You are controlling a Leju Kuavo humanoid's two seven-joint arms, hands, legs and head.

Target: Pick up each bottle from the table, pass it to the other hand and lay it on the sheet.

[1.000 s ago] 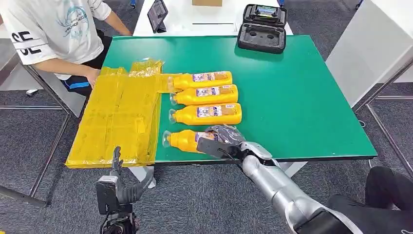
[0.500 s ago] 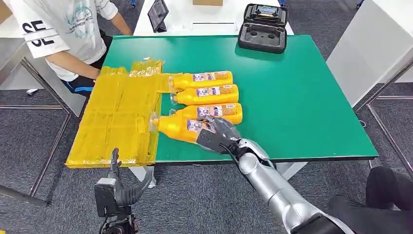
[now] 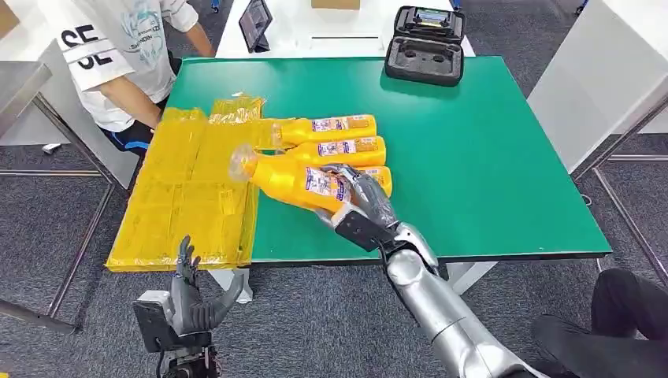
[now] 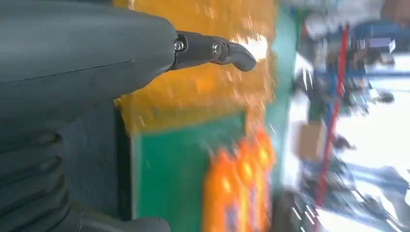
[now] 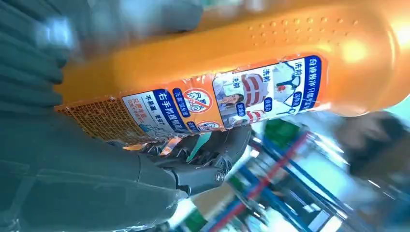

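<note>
My right hand (image 3: pixel 358 206) grips an orange bottle (image 3: pixel 287 180) by its lower body and holds it in the air above the green table (image 3: pixel 488 157), cap end towards the yellow sheet (image 3: pixel 189 193). The right wrist view has the bottle's label (image 5: pixel 222 99) close up, with dark fingers (image 5: pixel 208 154) wrapped under it. Three more orange bottles (image 3: pixel 331 146) lie side by side on the table behind it, the nearest partly hidden. My left hand (image 3: pixel 187 298) hangs low in front of the table's near edge, fingers apart and holding nothing. The left wrist view, blurred, has a fingertip (image 4: pixel 232 52) before the sheet (image 4: pixel 203 72).
A person in a white shirt (image 3: pixel 118 47) stands at the table's far left corner by the sheet. A black open case (image 3: pixel 425 43) sits at the far edge, a tablet (image 3: pixel 254 22) to the left of it. A white cabinet (image 3: pixel 606 71) stands to the right.
My right hand has lifted the nearest bottle off the table and carried it up and towards the sheet. My left hand has risen a little. The person has shifted a little.
</note>
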